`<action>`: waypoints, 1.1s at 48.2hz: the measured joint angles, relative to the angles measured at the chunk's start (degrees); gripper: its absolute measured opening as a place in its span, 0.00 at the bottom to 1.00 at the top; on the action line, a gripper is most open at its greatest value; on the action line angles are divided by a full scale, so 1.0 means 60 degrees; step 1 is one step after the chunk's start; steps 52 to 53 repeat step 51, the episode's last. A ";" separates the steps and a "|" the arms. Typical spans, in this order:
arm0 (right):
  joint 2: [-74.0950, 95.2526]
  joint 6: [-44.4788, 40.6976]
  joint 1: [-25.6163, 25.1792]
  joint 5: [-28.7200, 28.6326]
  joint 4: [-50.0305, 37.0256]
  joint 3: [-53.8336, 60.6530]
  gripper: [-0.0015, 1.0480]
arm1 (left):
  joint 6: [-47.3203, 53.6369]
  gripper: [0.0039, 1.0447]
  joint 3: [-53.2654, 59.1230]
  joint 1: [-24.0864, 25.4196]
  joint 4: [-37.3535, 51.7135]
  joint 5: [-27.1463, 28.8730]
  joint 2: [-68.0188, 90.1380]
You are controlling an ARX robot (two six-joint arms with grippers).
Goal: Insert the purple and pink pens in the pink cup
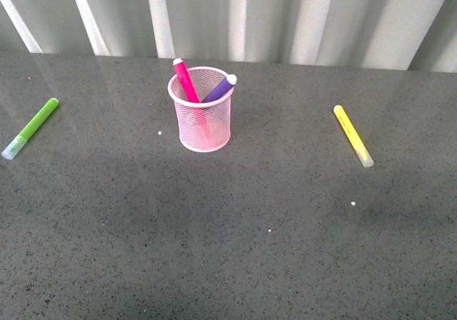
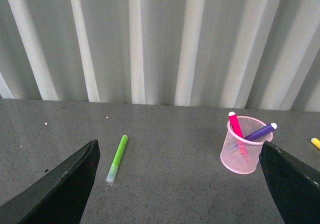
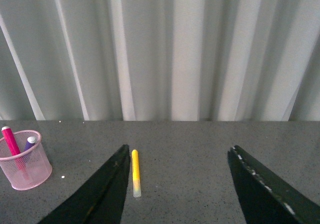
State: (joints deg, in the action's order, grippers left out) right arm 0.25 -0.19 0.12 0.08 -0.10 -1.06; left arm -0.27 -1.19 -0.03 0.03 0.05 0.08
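Note:
The pink cup (image 1: 201, 113) stands upright on the grey table, back centre. The magenta-pink pen (image 1: 186, 81) and the purple pen (image 1: 220, 88) both stand inside it, leaning apart with their ends above the rim. The cup also shows in the left wrist view (image 2: 243, 148) with the pink pen (image 2: 235, 125) and purple pen (image 2: 261, 132), and in the right wrist view (image 3: 26, 168). Neither arm shows in the front view. My left gripper (image 2: 180, 184) is open and empty, well back from the cup. My right gripper (image 3: 177, 184) is open and empty.
A lime-green pen (image 1: 31, 128) lies on the table at the far left, also in the left wrist view (image 2: 117, 158). A yellow pen (image 1: 353, 135) lies at the right, also in the right wrist view (image 3: 135, 172). A corrugated white wall (image 1: 235, 16) runs behind the table.

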 joint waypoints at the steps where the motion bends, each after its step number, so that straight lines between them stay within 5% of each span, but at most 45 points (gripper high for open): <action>1: 0.0000 0.0000 0.0000 0.0000 0.0000 0.0000 0.62 | 0.0000 0.94 0.0000 0.0000 0.0000 0.0000 0.0000; 10: 0.0000 0.0011 0.0000 0.0004 0.0000 0.0000 0.95 | 0.0000 0.94 0.0000 0.0000 0.0000 0.0000 0.0000; 53: 0.0000 0.0007 0.0000 0.0000 0.0000 0.0000 0.93 | 0.0000 0.94 0.0000 0.0000 0.0000 0.0000 0.0000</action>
